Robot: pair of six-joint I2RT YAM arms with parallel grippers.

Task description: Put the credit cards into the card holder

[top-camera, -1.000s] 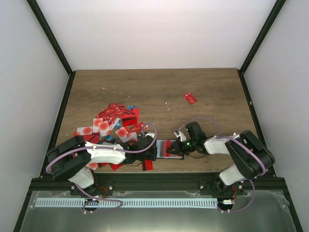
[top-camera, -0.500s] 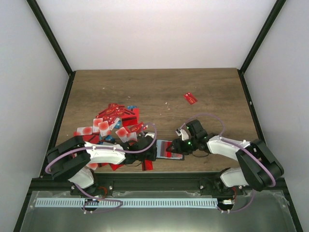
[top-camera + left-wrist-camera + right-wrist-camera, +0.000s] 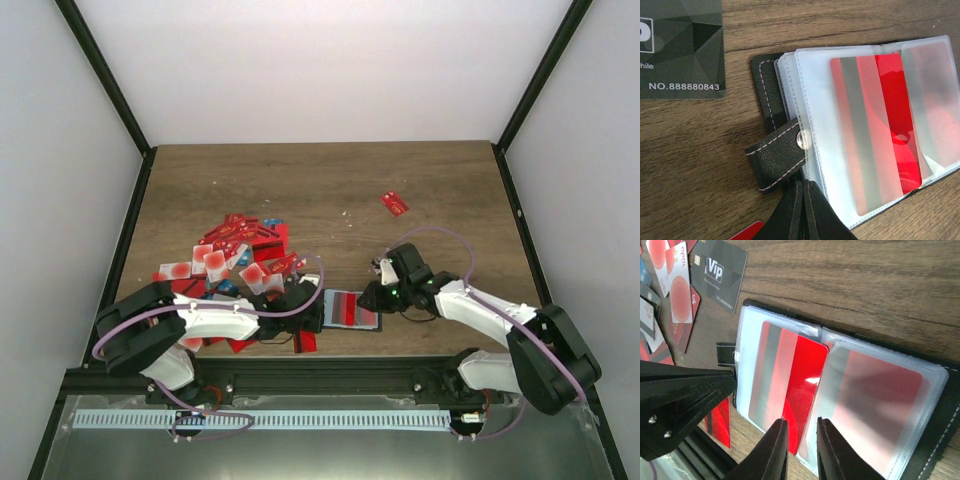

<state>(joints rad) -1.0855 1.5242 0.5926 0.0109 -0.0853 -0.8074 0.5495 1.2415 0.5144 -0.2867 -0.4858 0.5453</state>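
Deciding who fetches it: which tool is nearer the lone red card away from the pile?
Right. The right tool is over the open wallet, the lone card beyond it toward the far edge; the left tool is at the wallet's left edge, farther away.

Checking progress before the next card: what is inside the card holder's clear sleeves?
The card holder shows two red, grey-striped cards: one in the sleeve beside the strap, another in the next. Sleeves stacked underneath are covered; their contents are unseen.
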